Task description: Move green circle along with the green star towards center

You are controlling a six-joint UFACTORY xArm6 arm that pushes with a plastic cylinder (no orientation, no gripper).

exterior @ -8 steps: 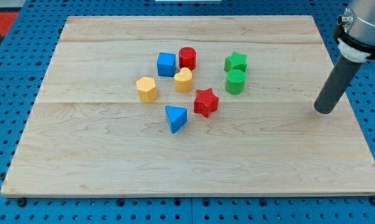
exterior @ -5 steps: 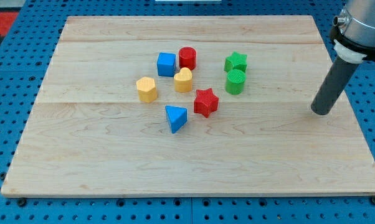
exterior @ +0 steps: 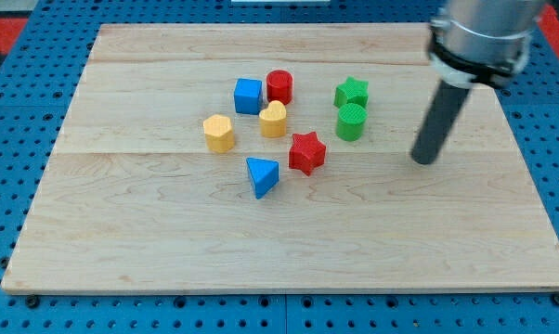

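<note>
Resting on bare board: my tip (exterior: 426, 161) | right of green circle (exterior: 351, 122), apart | no pincer visible

A pale wooden tabletop (exterior: 289, 250) lies on a blue perforated pegboard (exterior: 10, 139); a red patch (exterior: 1, 32) beyond the tabletop's upper-left corner.
</note>
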